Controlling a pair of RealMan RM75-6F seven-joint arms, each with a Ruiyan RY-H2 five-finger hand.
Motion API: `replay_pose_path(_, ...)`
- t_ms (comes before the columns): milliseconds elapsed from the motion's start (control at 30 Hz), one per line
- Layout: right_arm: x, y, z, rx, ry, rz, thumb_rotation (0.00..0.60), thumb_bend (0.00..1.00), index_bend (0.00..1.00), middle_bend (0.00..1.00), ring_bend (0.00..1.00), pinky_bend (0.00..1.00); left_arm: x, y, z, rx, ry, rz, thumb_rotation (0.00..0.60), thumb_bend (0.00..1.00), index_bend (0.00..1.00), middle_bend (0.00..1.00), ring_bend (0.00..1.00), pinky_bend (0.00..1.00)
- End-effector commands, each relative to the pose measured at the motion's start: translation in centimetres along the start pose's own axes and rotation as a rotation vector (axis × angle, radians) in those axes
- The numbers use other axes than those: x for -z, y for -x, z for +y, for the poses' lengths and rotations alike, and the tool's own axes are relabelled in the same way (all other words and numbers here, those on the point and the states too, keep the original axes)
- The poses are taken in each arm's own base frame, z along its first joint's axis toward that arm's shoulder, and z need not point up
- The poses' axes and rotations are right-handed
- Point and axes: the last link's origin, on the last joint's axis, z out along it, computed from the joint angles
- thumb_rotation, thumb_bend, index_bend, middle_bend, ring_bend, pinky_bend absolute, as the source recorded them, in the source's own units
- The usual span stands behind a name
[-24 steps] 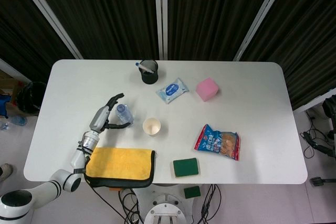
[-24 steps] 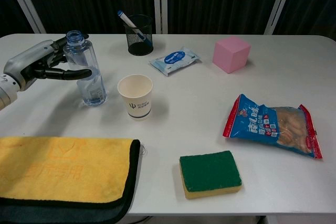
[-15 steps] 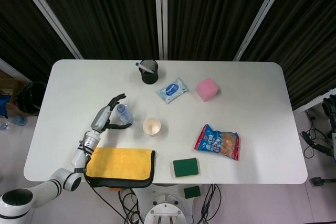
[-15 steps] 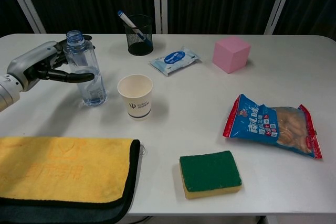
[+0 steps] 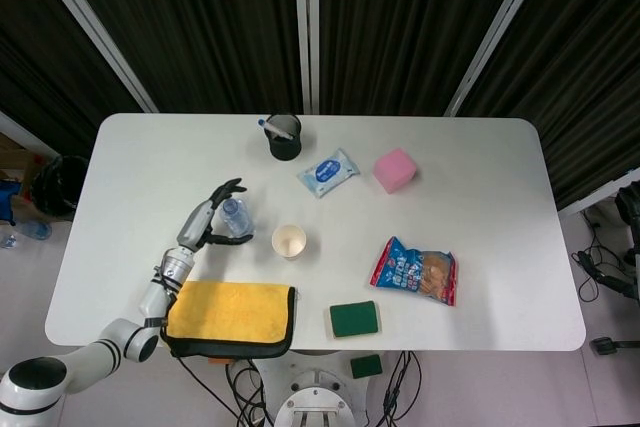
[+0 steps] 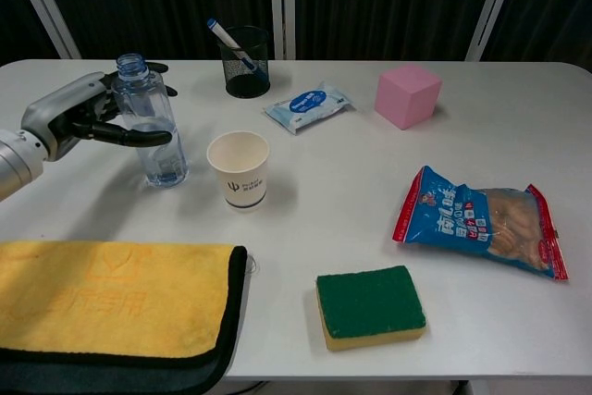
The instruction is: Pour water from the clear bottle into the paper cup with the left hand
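Open table between clear bottle and paper cup; yellow cloth crowds the near-left corner; pen holder guards the far edge.

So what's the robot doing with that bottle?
The robot's left hand has its fingers open around the clear bottle, which stands upright on the white table with its cap off. The grip isn't closed yet. A paper cup waits right beside the bottle, and no pouring has started. The other hand is not in the pictures. A yellow cloth lies at the near edge.
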Motion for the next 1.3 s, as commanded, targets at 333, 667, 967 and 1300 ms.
replay_pose_path(333, 0.0, 0.1, 0.2, 0.001, 0.007, -0.001, 0.542, 0.21, 0.0, 0.0, 0.0, 0.0, -0.5, 0.1, 0.4, 0.101, -0.008, -0.006, 0.6, 0.0, 0.26, 0.29, 0.08, 0.15)
replay_pose_path(667, 0.0, 0.0, 0.3, 0.002, 0.008, -0.001, 0.54, 0.21, 0.0, 0.0, 0.0, 0.0, -1.0, 0.5, 0.9, 0.19, -0.017, -0.04, 0.6, 0.0, 0.35, 0.37, 0.09, 0.15)
replay_pose_path(967, 0.0, 0.0, 0.3, 0.002, 0.012, -0.004, 0.541, 0.21, 0.0, 0.0, 0.0, 0.0, -1.2, 0.5, 1.1, 0.242, -0.022, -0.041, 0.6, 0.1, 0.5, 0.46, 0.12, 0.16)
replay_pose_path(1300, 0.0, 0.1, 0.3, 0.003, 0.013, -0.01, 0.539, 0.22, 0.0, 0.0, 0.0, 0.0, -1.4, 0.5, 1.2, 0.236, -0.031, -0.051, 0.6, 0.2, 0.64, 0.51, 0.14, 0.16)
